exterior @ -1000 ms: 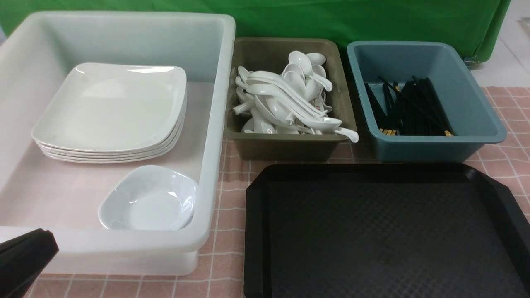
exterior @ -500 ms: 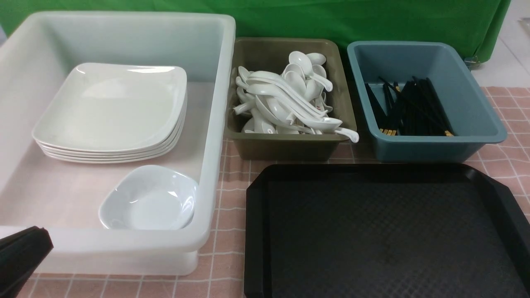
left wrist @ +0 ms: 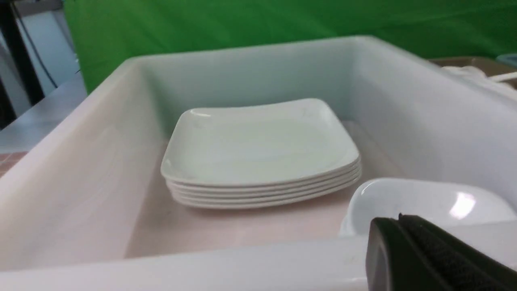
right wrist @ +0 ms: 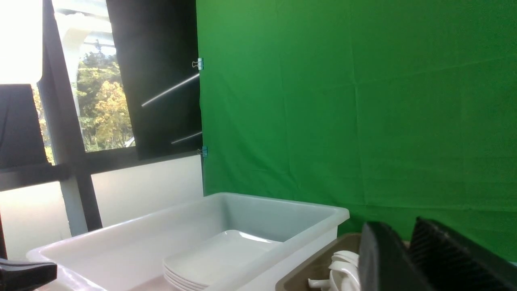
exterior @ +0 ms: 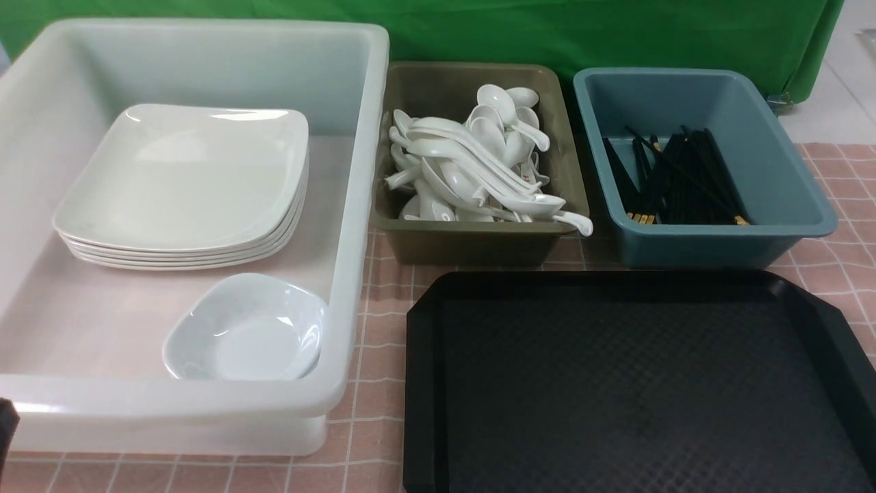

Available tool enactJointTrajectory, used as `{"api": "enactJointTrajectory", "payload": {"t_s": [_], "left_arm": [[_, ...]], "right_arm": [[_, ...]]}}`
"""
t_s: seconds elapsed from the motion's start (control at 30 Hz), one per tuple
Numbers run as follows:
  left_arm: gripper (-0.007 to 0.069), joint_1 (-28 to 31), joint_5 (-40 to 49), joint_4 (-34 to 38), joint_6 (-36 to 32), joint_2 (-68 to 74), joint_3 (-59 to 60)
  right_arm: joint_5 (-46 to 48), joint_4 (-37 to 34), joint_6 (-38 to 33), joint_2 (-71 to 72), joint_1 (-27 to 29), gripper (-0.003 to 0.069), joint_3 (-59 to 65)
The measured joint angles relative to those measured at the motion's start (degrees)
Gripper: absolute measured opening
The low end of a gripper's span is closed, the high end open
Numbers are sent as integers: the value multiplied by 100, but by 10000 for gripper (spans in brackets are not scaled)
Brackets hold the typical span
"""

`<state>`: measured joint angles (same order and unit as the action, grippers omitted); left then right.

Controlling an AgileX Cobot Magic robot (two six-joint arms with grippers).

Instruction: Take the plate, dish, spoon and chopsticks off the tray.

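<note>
The black tray (exterior: pixel 424 383) at the front right has nothing on it. Large white plates (exterior: pixel 185 178) lie stacked in the white bin (exterior: pixel 363 171), with a small pale dish (exterior: pixel 246 329) in front of them. White spoons (exterior: pixel 472 164) are heaped in the olive bin (exterior: pixel 472 250). Black chopsticks (exterior: pixel 677 181) lie in the blue bin (exterior: pixel 718 243). My left gripper (left wrist: pixel 398 220) is shut and empty, just outside the white bin's near wall, by the dish (left wrist: pixel 420 200). Only a sliver of it (exterior: pixel 5 424) shows in the front view. My right gripper (right wrist: pixel 398 226) hangs high with its jaws apart and nothing between them.
The three bins stand in a row behind and to the left of the tray on a pink checked cloth (exterior: pixel 383 342). A green backdrop (exterior: pixel 547 34) closes the far side. The white bin's tall near wall (left wrist: pixel 202 266) stands right before my left gripper.
My left gripper has drawn back down and to the left, almost out of the front view. Nothing in the bins or on the tray has moved.
</note>
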<state>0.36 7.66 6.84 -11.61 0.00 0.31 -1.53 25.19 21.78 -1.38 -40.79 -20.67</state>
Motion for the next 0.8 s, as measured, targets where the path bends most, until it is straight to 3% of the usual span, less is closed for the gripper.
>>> {"api": "enactJointTrajectory", "payload": {"t_s": [0.2,0.8], "left_arm": [[0,71,403,-195,0,-2,0],[0,71,459,-240,0,-2,5]], "right_arm": [[0,-6,0,0,0,178,0],[0,-6,0,0,0,212,0]]}}
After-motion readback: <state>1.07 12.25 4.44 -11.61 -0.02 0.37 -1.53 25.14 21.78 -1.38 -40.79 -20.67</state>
